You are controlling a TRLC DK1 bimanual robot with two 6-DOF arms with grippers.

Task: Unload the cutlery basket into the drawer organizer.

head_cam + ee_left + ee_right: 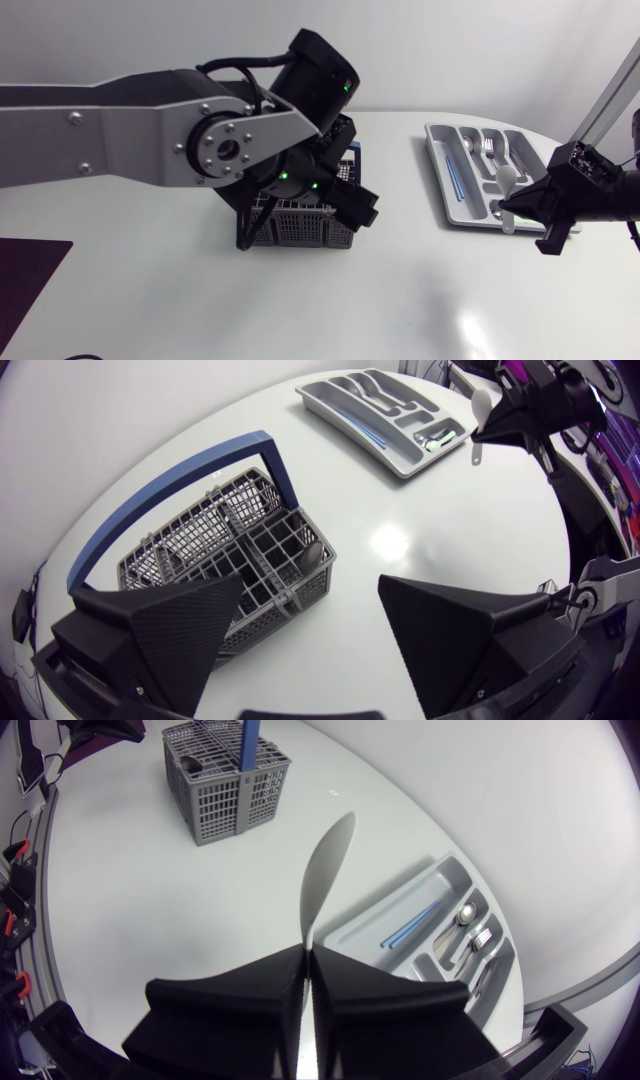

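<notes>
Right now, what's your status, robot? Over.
Left fingers open, over basket. Right fingers shut on spoon, by organizer. Nothing seen blocking it.

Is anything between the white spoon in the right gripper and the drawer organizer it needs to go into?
Nothing visible stands between them. The right gripper holds the white spoon right beside the drawer organizer; some compartments already hold cutlery.

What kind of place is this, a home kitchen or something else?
Probably a robot lab bench, not a kitchen: a left arm and a right arm are over a plain white table that carries a cutlery basket and a drawer organizer.
</notes>
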